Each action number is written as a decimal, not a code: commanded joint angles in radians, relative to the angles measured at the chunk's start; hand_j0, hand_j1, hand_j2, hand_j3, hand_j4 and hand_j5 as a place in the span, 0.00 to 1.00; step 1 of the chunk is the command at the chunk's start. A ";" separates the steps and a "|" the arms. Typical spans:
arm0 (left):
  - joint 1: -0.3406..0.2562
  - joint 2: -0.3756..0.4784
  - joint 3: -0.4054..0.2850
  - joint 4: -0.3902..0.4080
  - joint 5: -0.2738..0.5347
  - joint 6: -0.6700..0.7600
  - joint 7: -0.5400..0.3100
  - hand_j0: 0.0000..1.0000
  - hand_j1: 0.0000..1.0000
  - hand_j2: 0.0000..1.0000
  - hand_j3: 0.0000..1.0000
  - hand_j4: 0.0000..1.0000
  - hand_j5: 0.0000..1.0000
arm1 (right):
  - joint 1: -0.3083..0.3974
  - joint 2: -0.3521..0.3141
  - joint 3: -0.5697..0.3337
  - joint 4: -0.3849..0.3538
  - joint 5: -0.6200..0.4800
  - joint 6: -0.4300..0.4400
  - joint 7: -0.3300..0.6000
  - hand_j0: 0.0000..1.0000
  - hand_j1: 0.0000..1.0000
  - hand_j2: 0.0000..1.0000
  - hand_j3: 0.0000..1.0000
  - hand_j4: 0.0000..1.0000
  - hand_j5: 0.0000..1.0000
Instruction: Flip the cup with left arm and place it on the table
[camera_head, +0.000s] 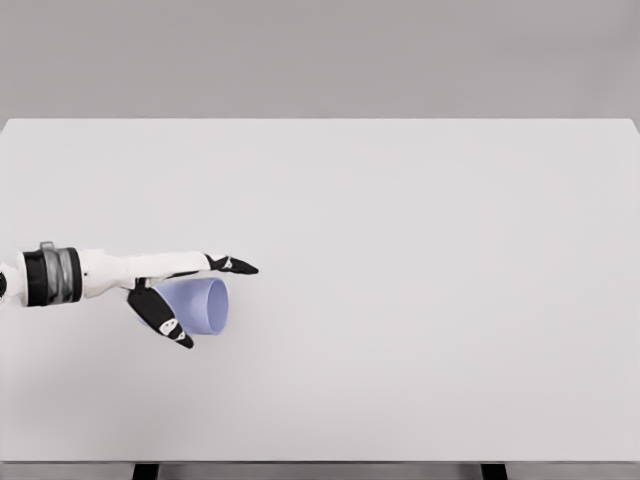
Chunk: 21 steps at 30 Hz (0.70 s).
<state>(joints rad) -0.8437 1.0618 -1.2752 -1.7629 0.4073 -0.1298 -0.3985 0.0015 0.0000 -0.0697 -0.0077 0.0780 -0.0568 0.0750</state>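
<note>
At the near edge of the picture, two dark supports (146, 470) showed beneath the front lip of the white surface (420, 300), one toward seven o'clock and one toward five o'clock.

Farther in, at about nine o'clock from the middle of the surface, the left arm (90, 272) came in from the left edge, white with a grey-and-black band at the wrist. Its left hand (185, 290) reached toward three o'clock. The dark-tipped fingers (232, 265) stretched out flat over the top of the cup (203, 305), while the thumb (160, 315) dropped toward five o'clock along the cup's near side. The hand looked still open around the cup, fingers above and thumb below, though whether the pads touched it could not be read from this view.

The cup was pale lavender and lay on its side at the hand, its round end facing three o'clock and its other end hidden behind the palm. Whether that showing end was the mouth or the base was hard to tell. The cup sat low against the surface; actual contact could not be confirmed.

Beyond the hand the surface ran on to its far edge at twelve o'clock, where a plain grey wall (320, 55) rose behind it.
</note>
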 joint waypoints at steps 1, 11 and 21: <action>0.000 -0.016 0.002 0.000 -0.056 0.033 0.049 1.00 1.00 1.00 1.00 1.00 1.00 | 0.002 0.000 0.001 0.000 0.000 0.000 0.000 1.00 1.00 1.00 1.00 1.00 1.00; 0.018 -0.013 0.002 0.000 -0.114 0.041 0.053 0.94 0.94 0.94 0.94 0.94 0.94 | 0.000 0.000 0.001 0.000 0.000 0.000 0.000 1.00 1.00 1.00 1.00 1.00 1.00; 0.029 0.000 0.008 -0.001 -0.111 -0.002 0.044 0.55 0.55 0.55 0.55 0.55 0.55 | 0.000 0.000 0.001 0.000 0.000 0.000 0.000 1.00 1.00 1.00 1.00 1.00 1.00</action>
<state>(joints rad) -0.8145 1.0569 -1.2714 -1.7630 0.2925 -0.1163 -0.3531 0.0015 0.0000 -0.0692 -0.0075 0.0781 -0.0569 0.0750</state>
